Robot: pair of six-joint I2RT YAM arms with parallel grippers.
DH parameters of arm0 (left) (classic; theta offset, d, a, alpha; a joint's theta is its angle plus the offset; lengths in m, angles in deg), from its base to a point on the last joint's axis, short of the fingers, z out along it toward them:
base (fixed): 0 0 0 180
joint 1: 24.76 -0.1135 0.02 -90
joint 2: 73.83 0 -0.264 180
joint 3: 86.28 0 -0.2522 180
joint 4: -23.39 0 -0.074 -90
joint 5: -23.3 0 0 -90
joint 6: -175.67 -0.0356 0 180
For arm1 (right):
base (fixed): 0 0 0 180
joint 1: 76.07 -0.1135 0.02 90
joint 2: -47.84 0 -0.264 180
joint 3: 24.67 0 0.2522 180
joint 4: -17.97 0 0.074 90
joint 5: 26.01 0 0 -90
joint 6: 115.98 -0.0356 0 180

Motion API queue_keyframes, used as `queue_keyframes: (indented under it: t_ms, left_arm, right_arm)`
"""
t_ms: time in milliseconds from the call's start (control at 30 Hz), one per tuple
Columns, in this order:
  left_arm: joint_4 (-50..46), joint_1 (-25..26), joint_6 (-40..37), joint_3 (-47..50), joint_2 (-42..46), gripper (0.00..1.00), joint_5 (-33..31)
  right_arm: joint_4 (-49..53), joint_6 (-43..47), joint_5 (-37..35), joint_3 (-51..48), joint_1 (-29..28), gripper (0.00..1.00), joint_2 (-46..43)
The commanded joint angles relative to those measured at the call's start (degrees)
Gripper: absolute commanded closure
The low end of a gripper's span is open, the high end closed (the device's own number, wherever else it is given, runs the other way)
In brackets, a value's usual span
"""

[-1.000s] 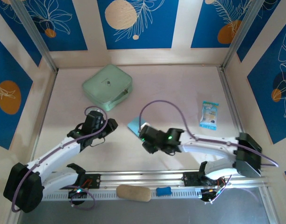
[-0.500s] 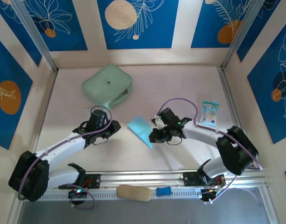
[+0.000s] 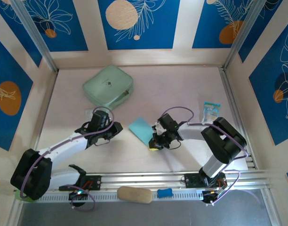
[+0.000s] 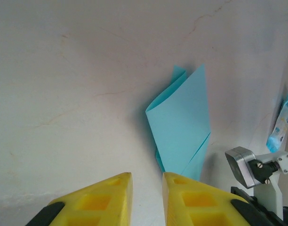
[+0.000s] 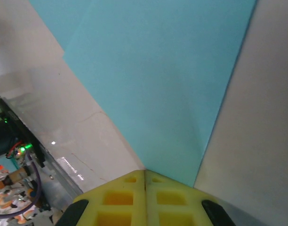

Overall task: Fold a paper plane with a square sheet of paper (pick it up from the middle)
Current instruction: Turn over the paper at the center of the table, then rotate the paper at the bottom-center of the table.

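right pincer [image 5: 145, 175]: yellow fingers pressed together, no gap
paper plane [image 5: 148, 80]: light cyan, narrow end at fingertips
tabletop [image 5: 261, 117]: pale, both sides

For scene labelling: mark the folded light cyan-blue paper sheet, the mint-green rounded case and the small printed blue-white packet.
Folded light cyan-blue paper sheet [image 3: 140, 128]: top external view, middle of its face.
Mint-green rounded case [image 3: 108, 87]: top external view, centre of its lid.
Small printed blue-white packet [image 3: 211, 109]: top external view, its middle.

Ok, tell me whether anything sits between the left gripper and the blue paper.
Nothing visible does. Only bare table lies between the left gripper and the folded blue paper. The right gripper, shut, sits at the paper's near corner, beside that path.
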Motion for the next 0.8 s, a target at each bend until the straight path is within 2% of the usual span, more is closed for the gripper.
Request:
queue_keyframes:
  t_ms: [0,133,200,333,500,567,633,767]
  left_arm:
    - [1.84,-0.23,-0.19,-0.78,-0.96,0.78,2.14]
    - [2.25,0.10,-1.13,-2.41,-2.87,0.77,4.12]
    - [2.19,0.37,-1.91,-3.84,-4.39,0.77,5.74]
    - [1.88,1.62,-4.95,-8.09,-8.70,0.79,10.47]
    - [-0.36,2.39,-8.29,-12.61,-13.64,0.82,14.61]
    - [-0.84,2.40,-8.82,-13.41,-14.36,0.82,15.46]
    - [-0.77,2.49,-8.85,-13.58,-14.55,0.82,16.29]
    - [0.27,2.93,-7.38,-11.44,-13.32,0.82,16.39]
  right_arm:
    - [-1.58,-7.95,-2.71,-4.27,-0.96,0.97,1.36]
    - [-7.35,-20.19,-6.13,-7.93,-2.83,0.97,0.48]
    - [-7.58,-25.63,-10.06,-8.56,-5.09,0.98,-0.95]
    - [-5.73,-37.58,-20.32,-8.70,-11.74,0.98,-5.99]
    - [-16.78,-55.56,-28.63,-12.78,-20.28,0.98,-11.20]
    - [-16.86,-56.17,-32.58,-12.50,-22.34,0.97,-13.83]
    - [-12.08,-53.40,-34.53,-10.82,-22.36,0.93,-17.45]
    - [-7.24,-36.92,-27.94,-8.17,-16.43,0.91,-20.42]
